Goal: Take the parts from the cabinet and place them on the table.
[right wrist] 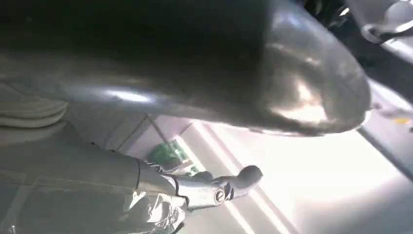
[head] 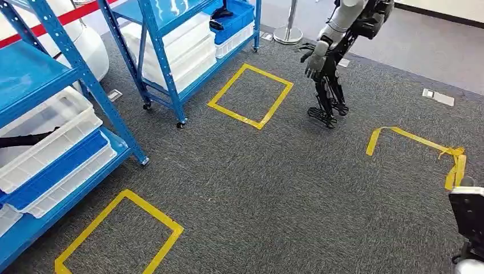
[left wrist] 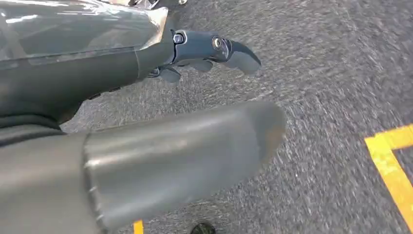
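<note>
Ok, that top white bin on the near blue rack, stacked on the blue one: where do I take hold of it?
Probably best: take the white bin by the protruding rim along its long side, which faces the carpeted aisle. Come from that open side, left of the blue upright. It sits on a blue bin, so lift slightly rather than drag.

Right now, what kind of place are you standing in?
Probably a robot test or training lab: blue shelving racks holding white bins, yellow tape squares on grey carpet, and another humanoid robot.
</note>
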Robot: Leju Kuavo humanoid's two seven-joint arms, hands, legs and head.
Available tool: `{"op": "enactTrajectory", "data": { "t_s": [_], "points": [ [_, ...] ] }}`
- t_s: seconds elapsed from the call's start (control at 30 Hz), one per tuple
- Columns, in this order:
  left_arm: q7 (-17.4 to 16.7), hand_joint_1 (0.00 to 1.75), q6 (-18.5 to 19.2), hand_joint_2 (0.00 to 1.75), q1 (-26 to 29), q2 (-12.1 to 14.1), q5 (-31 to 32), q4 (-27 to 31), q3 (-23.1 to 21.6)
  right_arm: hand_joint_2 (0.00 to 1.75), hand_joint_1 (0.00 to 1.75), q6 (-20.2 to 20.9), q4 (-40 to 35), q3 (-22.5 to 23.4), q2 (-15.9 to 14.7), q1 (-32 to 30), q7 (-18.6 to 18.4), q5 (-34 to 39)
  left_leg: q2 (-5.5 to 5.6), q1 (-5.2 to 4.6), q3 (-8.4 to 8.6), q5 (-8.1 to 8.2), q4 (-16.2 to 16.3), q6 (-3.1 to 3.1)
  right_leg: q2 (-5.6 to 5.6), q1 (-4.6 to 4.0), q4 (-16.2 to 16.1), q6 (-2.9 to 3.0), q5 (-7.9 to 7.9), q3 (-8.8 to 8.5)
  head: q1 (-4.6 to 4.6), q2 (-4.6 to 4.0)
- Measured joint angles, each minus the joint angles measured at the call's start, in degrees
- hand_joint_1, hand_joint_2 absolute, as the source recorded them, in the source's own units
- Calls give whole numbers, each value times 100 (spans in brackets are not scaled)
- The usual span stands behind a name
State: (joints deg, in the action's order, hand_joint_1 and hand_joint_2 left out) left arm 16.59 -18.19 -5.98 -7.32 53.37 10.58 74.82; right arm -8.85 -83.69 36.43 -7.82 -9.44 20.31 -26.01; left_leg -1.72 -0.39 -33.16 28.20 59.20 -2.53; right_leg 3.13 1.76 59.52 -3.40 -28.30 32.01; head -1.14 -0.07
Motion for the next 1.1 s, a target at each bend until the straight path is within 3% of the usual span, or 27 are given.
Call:
{"op": "enactTrajectory", "data": {
  "t_s": [0.03, 0.07, 0.13, 0.17, 0.2, 0.23, 0.3, 0.33, 0.37, 0.4, 0.47, 0.5, 0.53, 0.57, 0.6, 0.63, 0.67, 0.7, 0.73, 0.77, 0.8, 0.83, 0.87, 1.0, 1.03, 1.07, 1.1],
  "points": [
    [2, 0, -9, 0, -2, -13, -4, 0, 2, 0, 0, 0, -2, -11, 2, 10, -2, -22, 37, 26, 105, -49, -69, -39, -98, 21, 111, -7, -67, 41, -11, 0],
    [4, 0, -11, 0, -8, -18, -4, 0, 2, 0, 0, -4, -2, -24, 2, 13, -2, -35, 93, 37, 119, -74, -83, -85, -177, 7, 326, 35, -193, 137, -11, 0],
    [7, 0, -11, 0, -11, -9, -4, 0, 0, 0, 0, -15, 2, -42, 2, 16, -7, -68, 221, 36, 108, -71, -83, -110, -270, -3, 1265, 108, -568, 607, -28, 0],
    [7, 0, -13, 0, -5, -13, -7, 0, 0, 0, 0, -17, 7, -52, 2, 18, -7, -74, 289, 23, 105, -66, -82, -116, -291, -9, 1663, 99, -669, 829, -28, 0],
    [7, 0, -17, 0, -1, -20, -7, 0, 0, 0, 0, -20, 7, -59, 2, 20, -7, -76, 358, 16, 111, -63, -81, -119, -294, -8, 1795, 70, -656, 926, -26, 0],
    [7, 0, -28, 0, -2, -24, -7, 0, 0, 0, 0, -24, 7, -63, 2, 27, -9, -81, 437, 15, 124, -57, -80, -119, -295, -7, 1640, 21, -537, 885, -26, 0],
    [15, 0, -31, 0, -2, -26, -7, 0, 0, 0, 0, -35, 7, -74, -7, 45, -7, -92, 593, 23, 166, -37, -77, -98, -359, 3, 690, -92, -90, 474, -28, 0],
    [20, 0, -33, 0, -2, -28, -7, 0, 0, 0, 0, -37, 7, -76, -13, 50, -7, -94, 670, 26, 177, -19, -70, -73, -541, 17, 132, -116, 115, 224, -33, 0],
    [20, 0, -33, 0, -4, -31, -7, 0, 0, 0, 0, -37, 11, -76, -13, 61, -7, -98, 725, -14, 168, 6, -34, -37, -709, 11, -19, -67, 121, 172, -31, 0],
    [24, 0, -37, 0, -2, -31, -7, 0, 2, 0, 0, -39, 9, -76, -18, 70, -9, -103, 773, -21, 146, 20, -36, -14, -585, -3, -34, -6, 141, 135, -31, 0],
    [28, 0, -46, 0, 19, -33, -7, 0, 2, 0, 0, -42, 9, -83, -13, 89, -9, -109, 850, -2, 123, -2, -80, 29, -511, -34, -30, 51, 134, 129, -31, 0],
    [31, 0, -50, 0, 23, -33, -7, 0, 2, 0, 0, -44, 9, -87, -13, 105, -9, -111, 899, 2, 122, 10, -70, 54, -457, 20, -54, 94, 152, 118, -24, 0],
    [33, 0, -61, 0, 24, -33, -7, -2, 2, 0, 0, -48, 7, -90, -15, 124, -9, -118, 709, 7, 118, 66, 5, 81, -401, 59, -72, 124, 160, 96, -28, 0],
    [37, 0, -77, 0, 16, -37, -7, 0, 2, 0, 0, -57, 7, -92, -13, 120, -2, -129, 432, -10, 26, 201, 195, 124, -354, 51, -74, 178, 133, 76, -4, 0],
    [42, 0, -83, 0, 7, -33, -7, 0, 2, 0, 0, -68, 7, -92, -13, 98, 0, -140, 294, 7, -161, 410, 563, 158, -287, 46, -74, 224, 120, 67, 13, 2],
    [52, 0, -85, 0, -1, -28, -4, 0, -2, 0, 0, -77, 7, -88, -13, 89, 6, -148, 241, 31, -460, 664, 1111, 192, -207, 38, -74, 240, 109, 64, 11, 0],
    [55, 0, -89, 0, 2, -33, -4, 0, -2, 0, 0, -81, 7, -89, -13, 94, 15, -160, 224, 51, -694, 806, 1524, 215, -149, 34, -73, 250, 102, 67, 13, 0],
    [55, 0, -90, 0, 10, -37, -2, 0, -2, 0, 0, -81, 7, -90, -11, 86, 20, -160, 212, 72, -832, 815, 1737, 234, -82, 35, -73, 252, 97, 65, 13, 0],
    [61, 0, -90, 0, 14, -37, 2, 0, 0, 0, 0, -81, 7, -90, -11, 78, 20, -160, 200, 96, -831, 690, 1663, 245, -17, 36, -72, 253, 91, 56, 13, 0],
    [66, 0, -94, 0, 19, -31, 4, 0, 0, 0, 0, -81, 7, -90, -11, 77, 22, -160, 169, 111, -706, 467, 1359, 251, 38, 44, -72, 237, 77, 41, 15, 0],
    [68, 0, -94, 0, 17, -24, 4, 0, 0, 0, 0, -81, 7, -90, -11, 73, 22, -160, 97, 113, -466, 203, 876, 249, 98, 49, -72, 217, 63, 17, 13, 0],
    [70, 0, -96, 0, 9, -20, 4, 0, 0, 0, 0, -81, 4, -90, -11, 67, 24, -160, -86, 112, -135, -55, 264, 230, 168, 53, -72, 190, 45, -20, 15, 0],
    [70, 0, -96, 0, -5, -22, 4, 0, 0, 0, 0, -81, -9, -87, -18, 64, 24, -162, -357, 77, -15, -46, -9, 200, 216, 8, -69, 146, 18, -52, 15, 0],
    [72, 0, -96, 0, -5, -22, 4, 0, 0, 0, 0, -81, -46, -92, -13, 63, 31, -162, -51, 4, -48, -62, -19, 57, 452, -2, -156, -3, 1, -167, 9, 0],
    [72, 0, -96, 0, -3, -15, 4, 0, 0, 0, 0, -81, -74, -92, -17, 55, 31, -168, 38, 84, 46, -142, -132, -20, 415, -10, -126, -55, -43, -144, -2, 2],
    [77, 0, -96, 0, -6, -29, 4, 0, 0, 0, 0, -79, -81, -96, -17, 63, 33, -175, 81, 57, 81, -155, -162, -46, 119, 3, 19, -31, -137, -131, -16, 0],
    [77, 0, -96, 0, -12, -15, 4, 0, 0, 0, 0, -77, -90, -81, -19, 44, 37, -168, 138, 56, 80, -171, -158, -78, -102, 10, 351, 27, -317, 14, -2, 2]
  ]
}}
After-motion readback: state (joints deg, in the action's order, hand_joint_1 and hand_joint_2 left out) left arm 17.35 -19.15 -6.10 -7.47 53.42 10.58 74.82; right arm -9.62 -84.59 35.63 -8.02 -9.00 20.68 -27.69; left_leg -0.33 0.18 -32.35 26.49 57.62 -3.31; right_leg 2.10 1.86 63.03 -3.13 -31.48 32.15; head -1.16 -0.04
